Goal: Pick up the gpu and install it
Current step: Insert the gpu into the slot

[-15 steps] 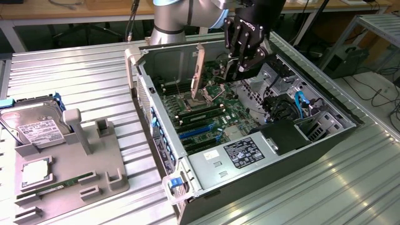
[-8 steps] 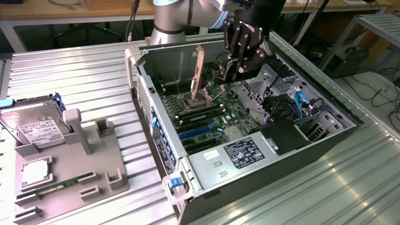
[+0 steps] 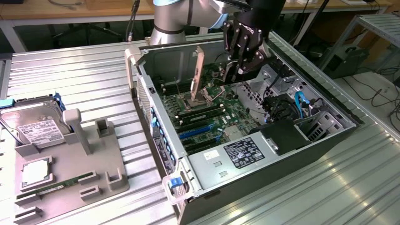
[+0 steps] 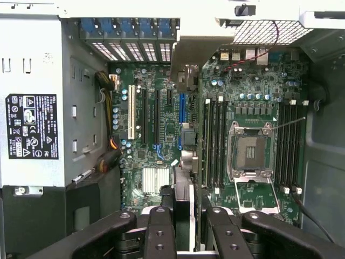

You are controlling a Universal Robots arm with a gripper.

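Note:
The gpu [image 4: 183,197] is a thin black card seen edge-on in the wrist view, running from between my fingers out to its pale beige bracket [image 4: 188,54]. My gripper [image 4: 186,229] is shut on the card's edge. In the exterior view the gripper [image 3: 237,70] hangs inside the open computer case [image 3: 164,51], and the gpu's bracket [image 3: 198,70] stands upright near the case's rear wall. The card hovers above the motherboard [image 4: 253,81], roughly in line with the blue expansion slot [image 4: 180,110]. I cannot tell whether it touches the slot.
A CPU socket [image 4: 250,151] and memory slots [image 4: 213,140] lie beside the card's line. The power supply [image 3: 244,152] fills the case's near end. On the exterior view's left a grey fixture [image 3: 93,176] holds a hard drive [image 3: 31,124], a chip [image 3: 36,171] and a memory stick [image 3: 59,185].

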